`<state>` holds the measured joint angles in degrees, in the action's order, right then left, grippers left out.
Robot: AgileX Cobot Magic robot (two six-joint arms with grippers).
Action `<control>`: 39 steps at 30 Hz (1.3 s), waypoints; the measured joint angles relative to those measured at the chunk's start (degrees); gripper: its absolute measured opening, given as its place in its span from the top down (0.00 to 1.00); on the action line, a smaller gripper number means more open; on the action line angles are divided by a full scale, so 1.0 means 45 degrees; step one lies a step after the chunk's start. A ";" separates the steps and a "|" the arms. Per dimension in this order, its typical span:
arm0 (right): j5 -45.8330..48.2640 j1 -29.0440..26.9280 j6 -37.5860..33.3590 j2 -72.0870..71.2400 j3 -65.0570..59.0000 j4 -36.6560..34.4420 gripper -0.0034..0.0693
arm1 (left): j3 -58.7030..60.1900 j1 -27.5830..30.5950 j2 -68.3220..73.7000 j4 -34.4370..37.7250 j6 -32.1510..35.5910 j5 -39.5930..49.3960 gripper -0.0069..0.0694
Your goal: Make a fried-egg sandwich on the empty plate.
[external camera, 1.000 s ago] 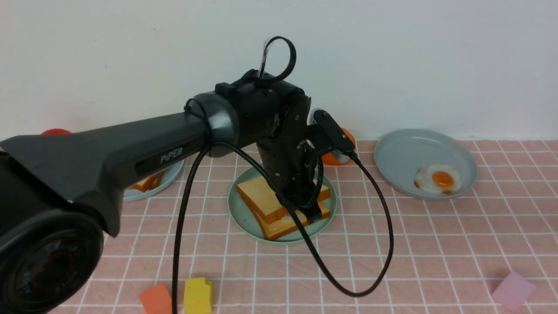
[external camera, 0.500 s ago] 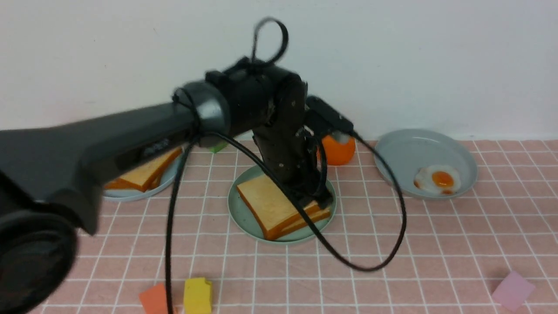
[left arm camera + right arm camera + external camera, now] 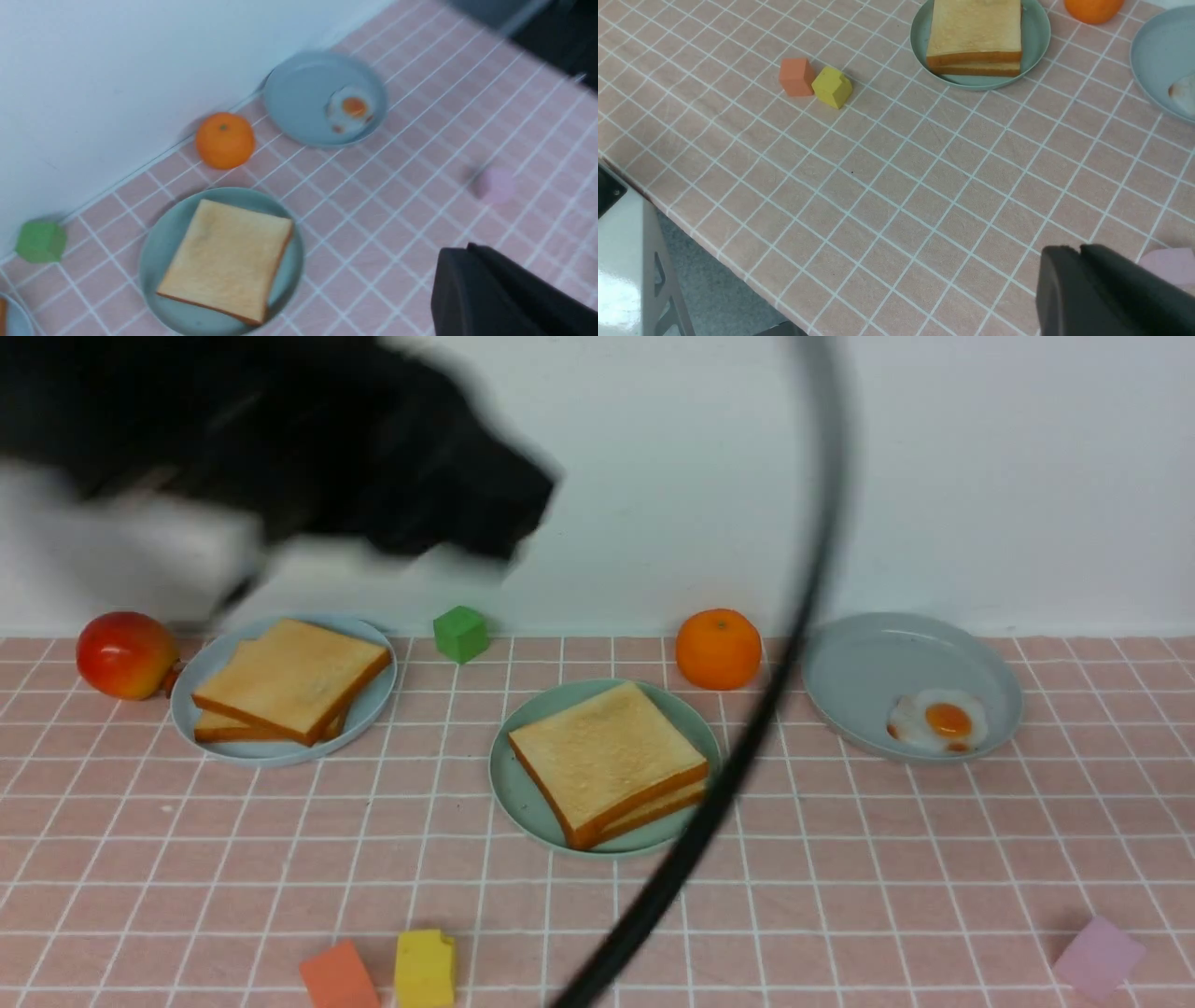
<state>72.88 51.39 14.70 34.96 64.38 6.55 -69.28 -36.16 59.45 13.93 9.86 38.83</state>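
Two toast slices [image 3: 607,761] lie stacked flat on the mint-green plate [image 3: 512,784], a corner toward the camera, well apart from the blurred left arm [image 3: 280,448]. The left gripper is shut on nothing; whether the right is fully closed is unclear. No writing is legible; the fried egg [image 3: 938,721] sits on the grey-blue plate [image 3: 868,663].

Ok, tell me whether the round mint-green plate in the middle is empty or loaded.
Loaded: the round mint-green plate holds two stacked square golden-brown toast slices. No egg shows between them.
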 joint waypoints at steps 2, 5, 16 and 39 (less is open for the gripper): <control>0.0000 0.0000 0.0000 0.0000 0.0000 0.0024 0.92 | 0.2127 0.0000 -0.1705 0.0373 0.0010 -0.1143 0.93; -0.0033 0.0000 0.0000 0.0000 0.0000 0.0071 0.96 | 0.5022 0.0000 -0.4159 0.0574 0.0024 -0.2939 0.93; -0.0329 0.0000 0.0000 0.0000 0.0000 -0.0055 0.96 | 1.1170 0.0000 -1.0734 -0.0677 0.0051 -0.6216 0.93; -0.0976 -0.4081 0.0000 -0.1853 -0.4132 0.0116 0.94 | 1.2120 0.0000 -1.1724 -0.1073 0.0040 -0.5800 0.93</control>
<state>68.49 33.02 14.70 26.62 45.79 7.07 -14.74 -36.16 6.70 9.10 10.04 12.73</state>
